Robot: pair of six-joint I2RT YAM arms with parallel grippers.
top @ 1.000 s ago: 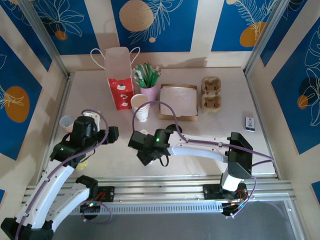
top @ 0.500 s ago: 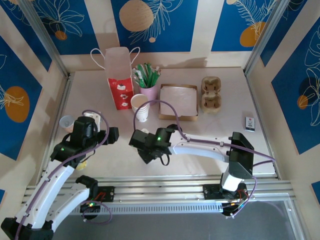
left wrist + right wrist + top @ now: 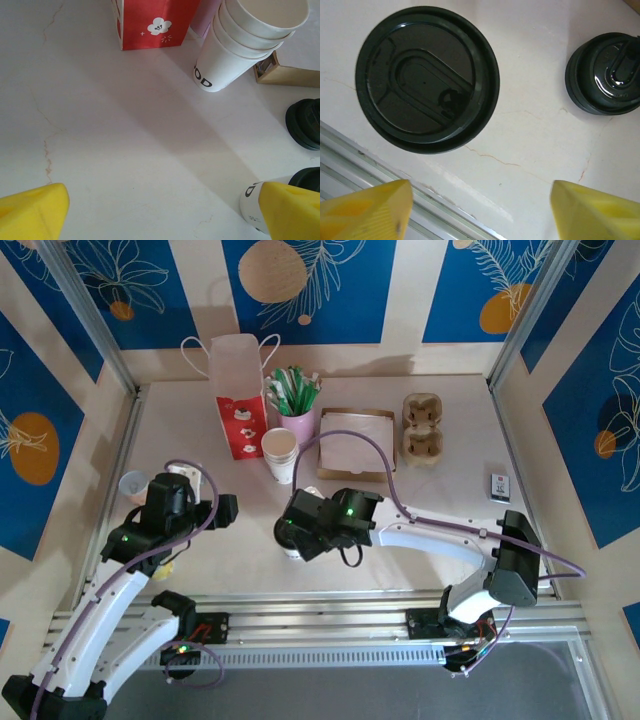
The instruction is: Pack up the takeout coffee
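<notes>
Marbled table (image 3: 100, 130), takeout coffee (image 3: 427, 80) lid-on, cup mostly hidden, seemingly outside wide right claw (image 3: 480, 200), left claw (image 3: 162, 197) wide

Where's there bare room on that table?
Bare: the right side, between the cup carrier and the small card, and the back left, beside the red bag. Crowded: the back row from bag to carrier, and around the lidded cup.
</notes>
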